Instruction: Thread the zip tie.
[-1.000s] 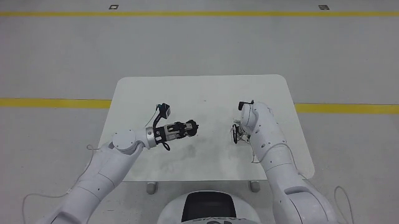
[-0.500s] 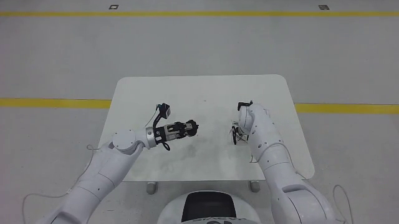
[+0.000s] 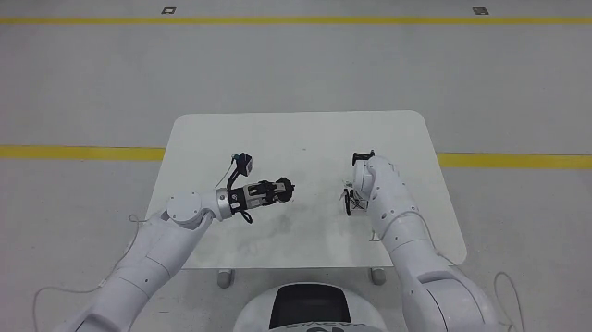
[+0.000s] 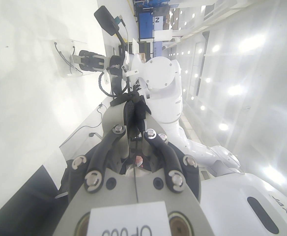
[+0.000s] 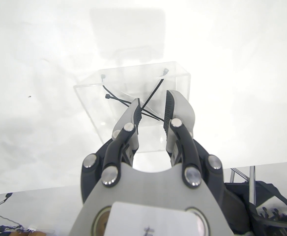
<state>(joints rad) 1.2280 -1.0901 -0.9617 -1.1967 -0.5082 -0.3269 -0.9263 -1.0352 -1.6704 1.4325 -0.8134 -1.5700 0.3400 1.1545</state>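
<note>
R arm [image 3: 393, 216] drifts slightly inward, twd table centre; R gripper [image 3: 349, 200] shifts w/ it, v. small amt each step.

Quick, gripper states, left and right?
Left gripper: closed, apparently on a thin black zip tie.
Right gripper: open, either side of the zip ties in the clear box.
</note>
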